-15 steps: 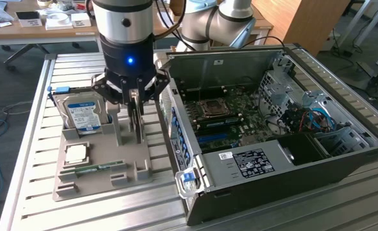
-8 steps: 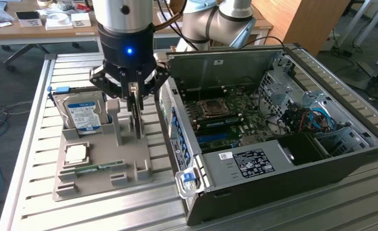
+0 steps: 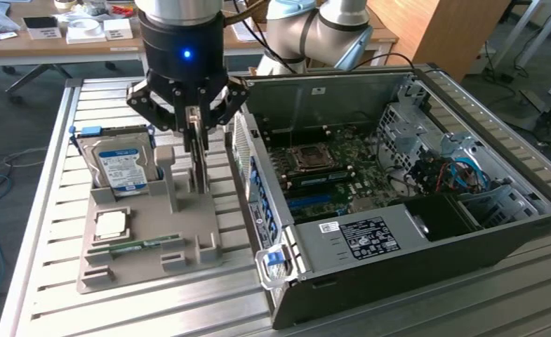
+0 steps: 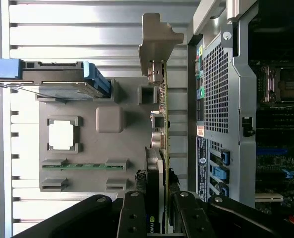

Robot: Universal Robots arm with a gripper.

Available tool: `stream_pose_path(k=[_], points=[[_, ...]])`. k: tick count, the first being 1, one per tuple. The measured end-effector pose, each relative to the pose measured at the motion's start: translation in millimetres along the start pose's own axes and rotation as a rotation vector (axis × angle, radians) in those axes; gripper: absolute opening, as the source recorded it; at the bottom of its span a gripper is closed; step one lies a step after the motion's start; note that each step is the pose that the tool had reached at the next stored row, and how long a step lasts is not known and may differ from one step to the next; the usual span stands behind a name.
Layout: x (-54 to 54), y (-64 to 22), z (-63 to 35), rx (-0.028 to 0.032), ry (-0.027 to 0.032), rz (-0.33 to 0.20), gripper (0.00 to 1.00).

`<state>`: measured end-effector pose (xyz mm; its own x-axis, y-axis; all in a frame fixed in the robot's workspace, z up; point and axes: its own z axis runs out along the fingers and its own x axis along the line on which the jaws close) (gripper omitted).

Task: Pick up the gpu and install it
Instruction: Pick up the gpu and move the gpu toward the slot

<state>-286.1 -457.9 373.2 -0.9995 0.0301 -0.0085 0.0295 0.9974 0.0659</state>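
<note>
I have the gripper closed narrowly on the gpu's top edge; the card hangs upright above the holder, with the computer case wall just beside it.

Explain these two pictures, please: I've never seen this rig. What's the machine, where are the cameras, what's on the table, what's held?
A robot arm ends in a pincer. One camera stands off the arm; the other rides on its wrist, looking past the fingers. On the slatted metal table a grey holder carries a hard drive, a processor chip and a green memory stick, with the gpu held on edge above it. Beside it lies an open computer case. The pincer is shut on the gpu's upper edge.
</note>
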Motion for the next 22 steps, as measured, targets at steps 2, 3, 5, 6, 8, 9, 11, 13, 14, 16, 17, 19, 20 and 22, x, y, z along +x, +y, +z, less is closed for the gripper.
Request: stream_pose_path(k=[2, 3, 5, 6, 8, 9, 11, 13, 14, 16, 17, 19, 20, 22], points=[[0.0, 0.3, -4.3, 0.0, 0.0, 0.0, 0.27], [-0.1, 0.5, -6.6, -0.0001, -0.0001, 0.0, 0.27], [-0.1, 0.7, -10.4, -0.0001, 0.0, 0.0, 0.27], [-0.1, 0.8, -11.9, -0.0001, -0.0001, 0.0, 0.27], [-0.1, 1.0, -14.6, 0.0, 0.0, 0.0, 0.27], [-0.1, 1.1, -16.1, 0.0, 0.0, 0.0, 0.27], [-0.2, 1.2, -18.7, -0.0001, -0.0001, 0.0, 0.27], [-0.2, 1.4, -20.8, 0.0, -0.0001, 0.0, 0.27], [-0.2, 1.4, -21.2, -0.0002, -0.0001, 0.0, 0.27], [-0.2, 1.4, -21.2, -0.0002, -0.0002, 0.0, 0.27], [-0.2, 1.4, -21.3, -0.0001, -0.0001, 0.0, 0.27], [-0.2, 1.4, -21.3, -0.0001, -0.0001, 0.0, 0.27], [-0.2, 1.4, -21.4, 0.0, 0.0, 0.0, 0.27], [-0.2, 1.4, -22.0, 0.0001, 0.0001, 0.0, 0.27]])
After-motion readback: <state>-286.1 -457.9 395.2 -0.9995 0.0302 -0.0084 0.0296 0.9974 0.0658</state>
